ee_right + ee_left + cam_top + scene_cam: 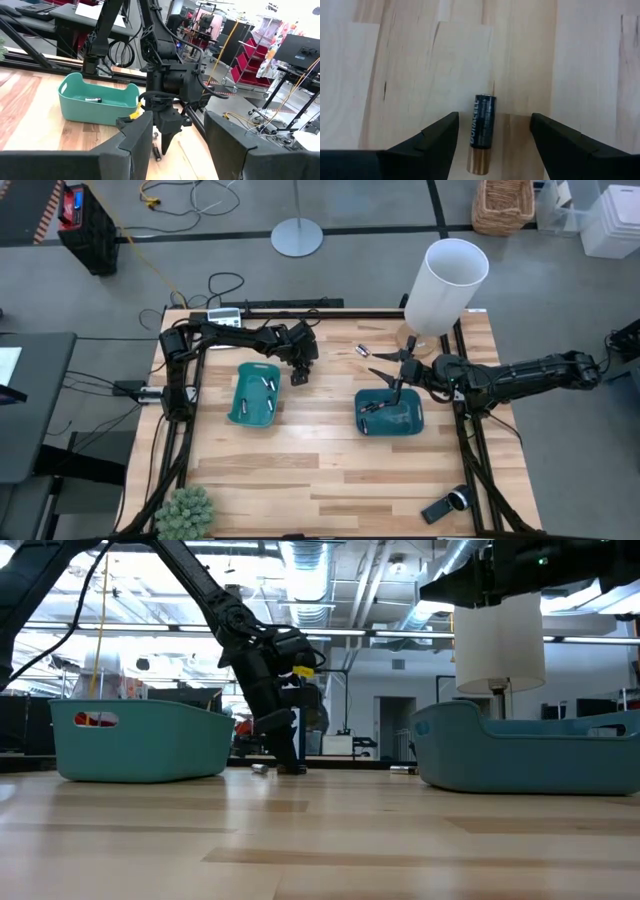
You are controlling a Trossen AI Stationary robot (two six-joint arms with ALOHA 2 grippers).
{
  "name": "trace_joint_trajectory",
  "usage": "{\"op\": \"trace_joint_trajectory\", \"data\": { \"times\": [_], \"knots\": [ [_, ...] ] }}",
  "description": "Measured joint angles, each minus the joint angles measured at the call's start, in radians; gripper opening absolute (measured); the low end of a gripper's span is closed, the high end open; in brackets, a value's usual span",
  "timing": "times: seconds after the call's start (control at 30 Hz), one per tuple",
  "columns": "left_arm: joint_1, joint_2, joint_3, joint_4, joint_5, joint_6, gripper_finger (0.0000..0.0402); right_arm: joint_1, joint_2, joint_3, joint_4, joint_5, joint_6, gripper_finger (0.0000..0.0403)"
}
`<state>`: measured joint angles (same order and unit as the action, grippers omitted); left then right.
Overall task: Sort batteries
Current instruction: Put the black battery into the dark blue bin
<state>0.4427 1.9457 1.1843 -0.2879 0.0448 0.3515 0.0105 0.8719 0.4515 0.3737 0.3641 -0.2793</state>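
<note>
**Left jaws spread over a loose battery; right arm above the right tray**

Directions are clock-face on the high view, 12 o'clock being the far edge of the bench (pixel 300 470).

1. At 6 to 7 o'clock, on the near left corner of the bench, stands a small green plant (pixel 185 513). At 5 o'clock, near the right corner, lies a black-and-silver handheld device (pixel 447 504).

2. Right of centre, at 3 to 4 o'clock, sits the right teal tray (pixel 412 420), with dark batteries (pixel 376 408) in it. The right gripper (pixel 385 370) hangs above this tray's far edge. Its jaws are spread and hold nothing.

3. Left of centre, at 9 o'clock, sits the left teal tray (pixel 240 385), with silvery-white batteries (pixel 268 386) in it.

4. Just beside that tray, toward 12 o'clock of centre, the left gripper (pixel 299 376) points down at the bench. In the left wrist view its jaws are spread wide, and a dark copper-ended battery (pixel 481 132) lies flat on the wood between the fingers (pixel 432 137), touching neither.

5. At 1 o'clock, two more loose batteries lie on the wood, well apart from both trays.

6. At 2 o'clock stands a lamp with a white shade (pixel 446 285). At 11 o'clock, on the far left edge, lies a grey calculator (pixel 223 315).
</note>
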Motion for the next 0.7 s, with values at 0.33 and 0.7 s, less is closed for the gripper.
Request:
{"op": "trace_joint_trajectory", "data": {
  "times": [0.33,0.7],
  "knots": [
    [0.001,0.001,0.0,-0.007,0.001,-0.024,0.0188,0.0,0.0,0.0,0.0,0.0,0.0,0.0193],
    [0.001,0.002,-0.001,-0.002,-0.005,-0.038,0.0038,0.0,0.0,0.0,0.001,0.0,0.0,0.0193]
  ]
}}
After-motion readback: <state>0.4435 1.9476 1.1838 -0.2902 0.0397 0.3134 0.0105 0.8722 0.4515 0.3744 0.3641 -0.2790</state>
